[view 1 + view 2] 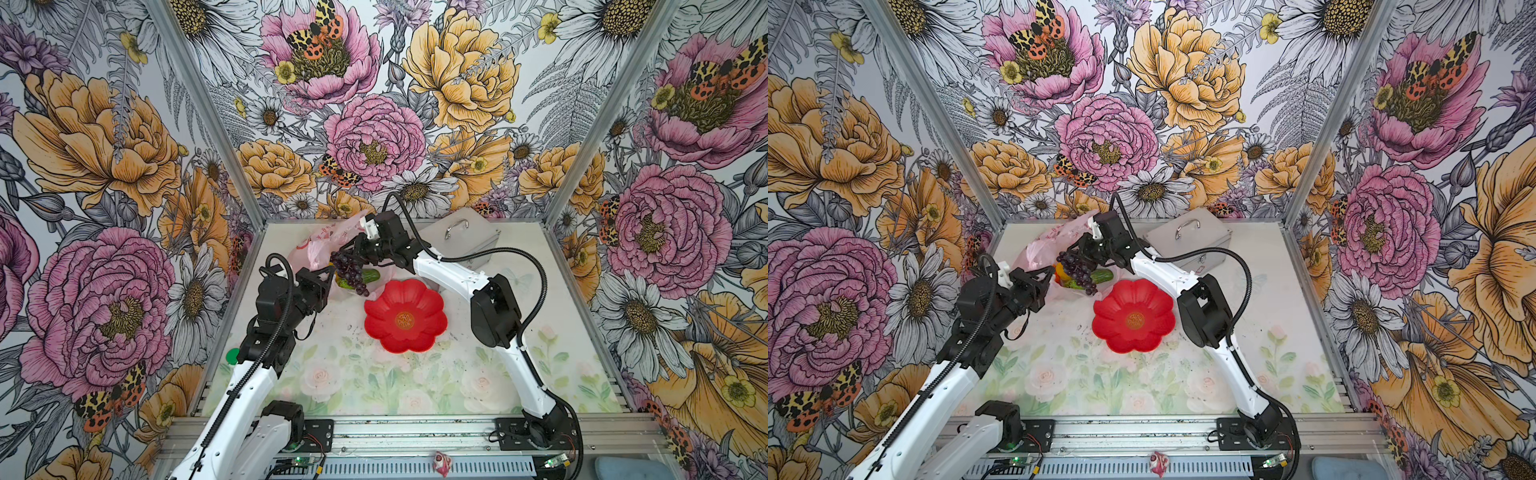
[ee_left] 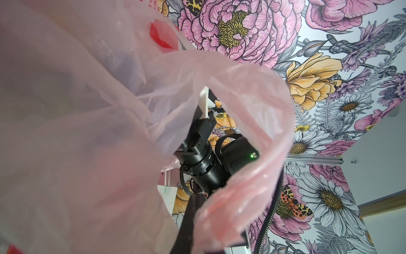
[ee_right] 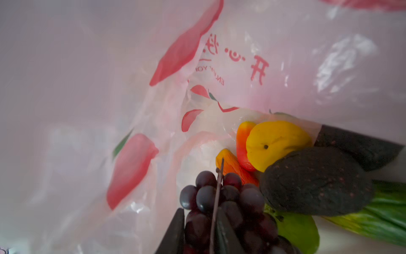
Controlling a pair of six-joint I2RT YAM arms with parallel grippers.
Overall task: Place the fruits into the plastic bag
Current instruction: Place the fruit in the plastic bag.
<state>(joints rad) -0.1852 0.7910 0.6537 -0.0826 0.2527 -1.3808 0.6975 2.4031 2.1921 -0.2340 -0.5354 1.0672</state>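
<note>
The thin, crinkly plastic bag (image 1: 320, 245) lies near the far edge of the counter (image 1: 457, 374), toward its left corner. The left gripper (image 1: 330, 272) is clenched on the bag's rim. The right gripper (image 1: 341, 255) grasps the knobbly grape bunch (image 1: 353, 272) by the stem at the bag's mouth, just beside a scalloped red dish (image 1: 405, 316). Only the right wrist view shows the pebbled avocado (image 3: 316, 182) inside.
</note>
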